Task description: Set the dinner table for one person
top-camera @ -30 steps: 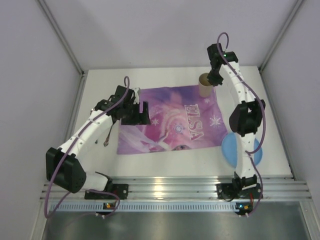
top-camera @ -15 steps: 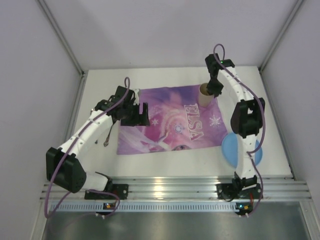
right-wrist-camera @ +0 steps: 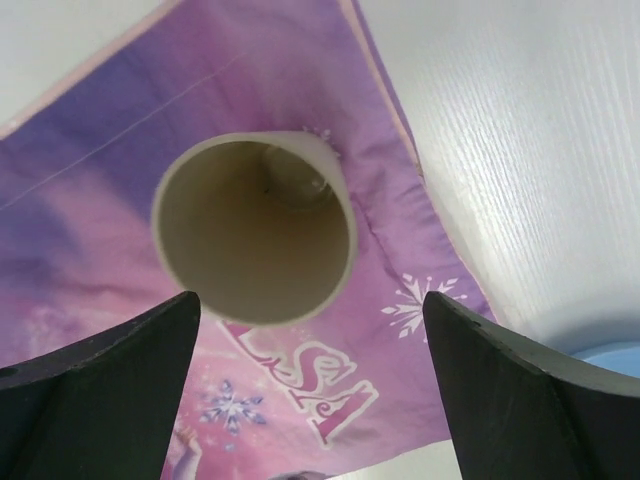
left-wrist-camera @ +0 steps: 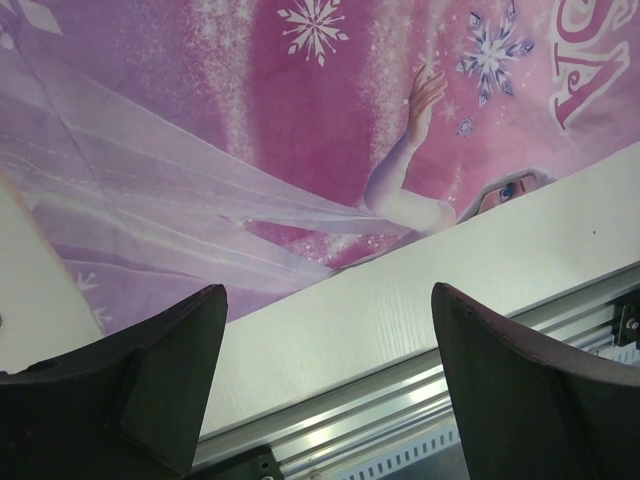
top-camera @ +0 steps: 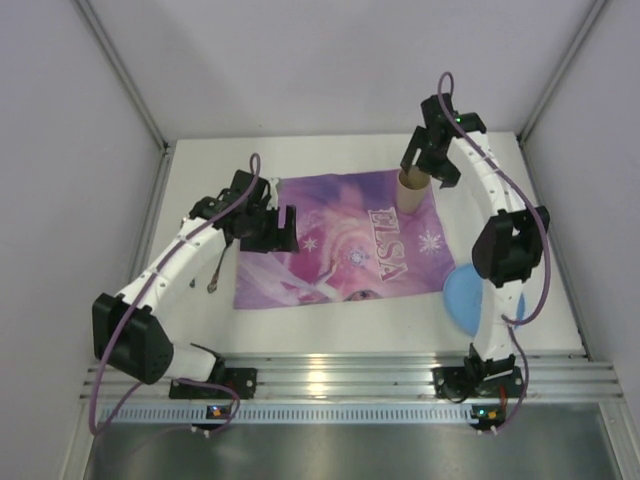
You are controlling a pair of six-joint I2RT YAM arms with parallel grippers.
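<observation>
The dinner table [top-camera: 340,322], a plain white top, carries everything, and both arms work over it from its near edge. In its middle lies the purple "ELSA" placemat [top-camera: 345,240], spread flat. I judge that it marks the place for the one person, so the other pieces should gather on it or around it.

The blue plate [top-camera: 460,295] lies on the bare table just beside the near right corner of the mat, partly hidden under the right arm. It is not yet on the mat, so this step seems to remain.

The left gripper [left-wrist-camera: 327,300] hangs over the near left part of the mat with its fingers spread and nothing between them. It seems to be only waiting there.

The right gripper [right-wrist-camera: 310,300] is also spread wide and empty. It hovers above the beige cup [right-wrist-camera: 255,225] and looks down into its mouth. The cup stands upright on the far right corner of the mat, the usual place for a drink, so I think its position is the intended one.

A thin utensil [top-camera: 214,272] lies on the table left of the mat, near the left arm. It is too small to tell if it is a spoon or a fork.
</observation>
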